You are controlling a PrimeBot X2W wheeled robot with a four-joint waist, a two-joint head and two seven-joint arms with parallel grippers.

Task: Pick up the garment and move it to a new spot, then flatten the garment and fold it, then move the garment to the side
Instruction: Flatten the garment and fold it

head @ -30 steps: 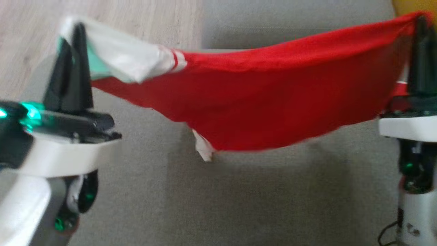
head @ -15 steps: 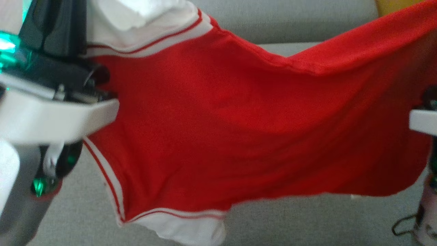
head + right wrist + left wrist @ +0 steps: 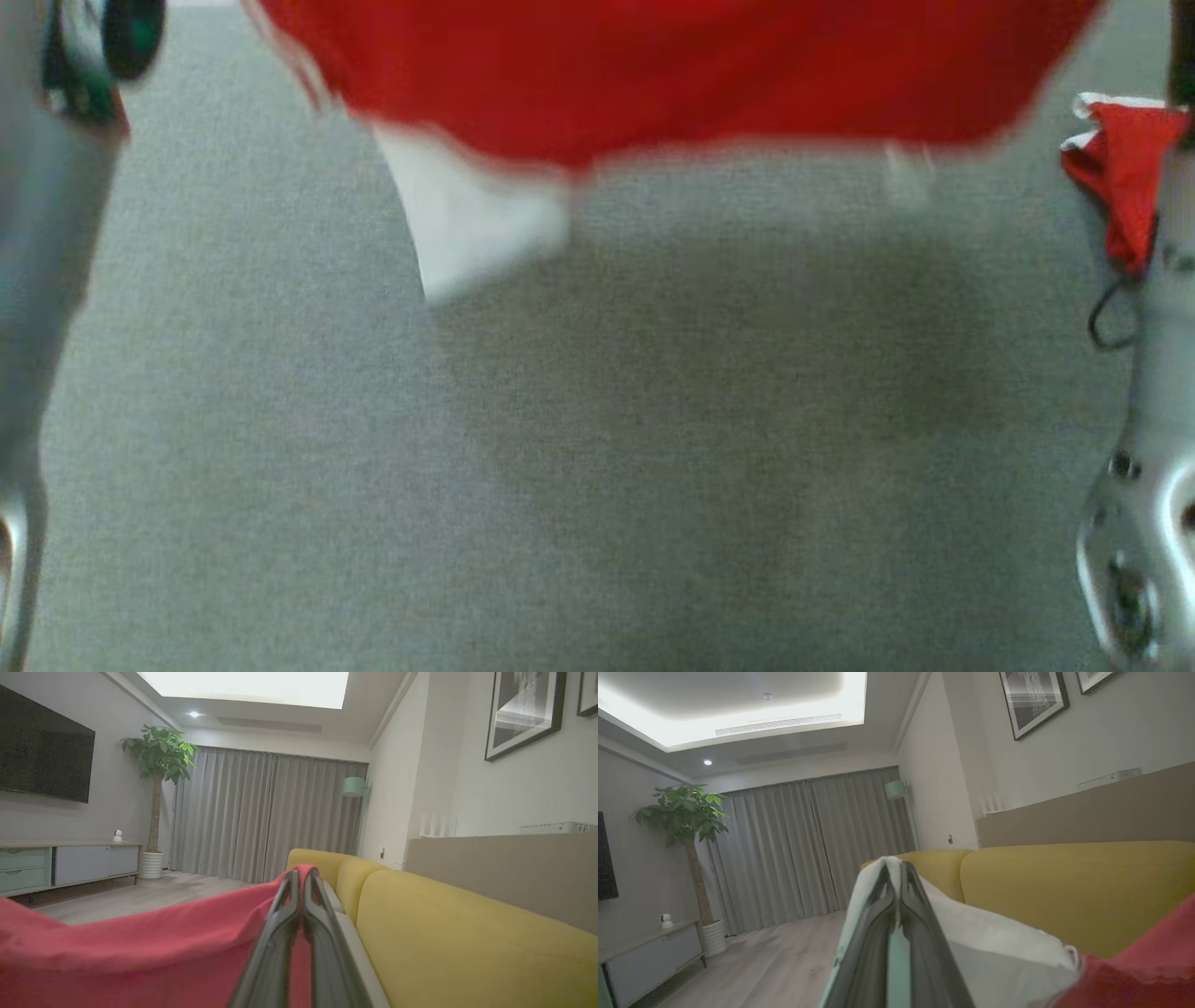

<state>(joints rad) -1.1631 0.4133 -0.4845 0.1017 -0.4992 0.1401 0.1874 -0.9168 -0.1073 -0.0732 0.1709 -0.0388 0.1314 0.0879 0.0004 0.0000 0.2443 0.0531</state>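
Above the grey seat of the sofa (image 3: 280, 467), hanging clear of it and spread wide: red garment (image 3: 672, 65), with a white piece drooping below. Pinched at the white end by left gripper (image 3: 899, 868), closed tight on the cloth. Pinched at the red end by right gripper (image 3: 301, 876), closed on the cloth too.

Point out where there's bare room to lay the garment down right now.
Free: the wide grey fabric surface below the hanging red garment, between the left forearm and the right forearm. Crowded: the top edge, where the garment's white trim dangles, and the upper right, with bunched red cloth and a black cable beside that forearm.
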